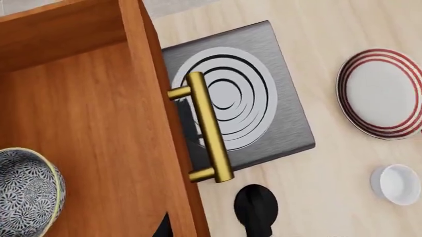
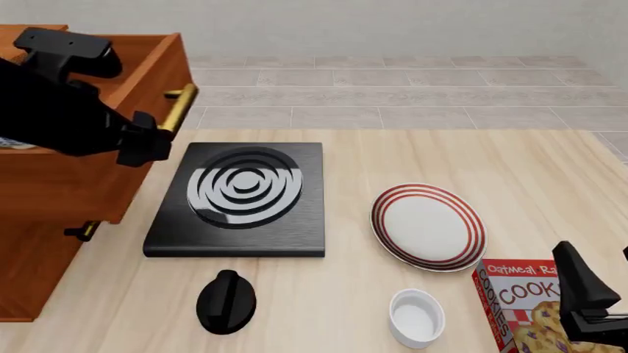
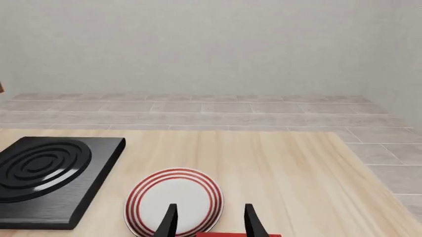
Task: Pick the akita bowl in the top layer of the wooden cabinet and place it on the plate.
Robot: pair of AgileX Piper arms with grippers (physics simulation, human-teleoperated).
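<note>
The wooden cabinet (image 2: 40,243) stands at the table's left edge with its top layer (image 1: 99,123) pulled out, brass handle (image 1: 207,126) facing the stove. The akita bowl (image 1: 26,190), pale outside and speckled inside, sits on the drawer floor. My left gripper (image 2: 147,145) hangs over the open drawer. Its fingers show in the left wrist view, but the front view does not show its jaws. The red-ringed plate (image 2: 428,226) lies right of the stove. My right gripper (image 3: 209,224) is open and empty, low at the front right, near the plate's edge.
A black square stove (image 2: 243,195) with white rings lies between cabinet and plate. A black knob-like object (image 2: 226,301) and a white ramekin (image 2: 416,316) sit near the front edge. A red cookie box (image 2: 520,305) stands under the right gripper.
</note>
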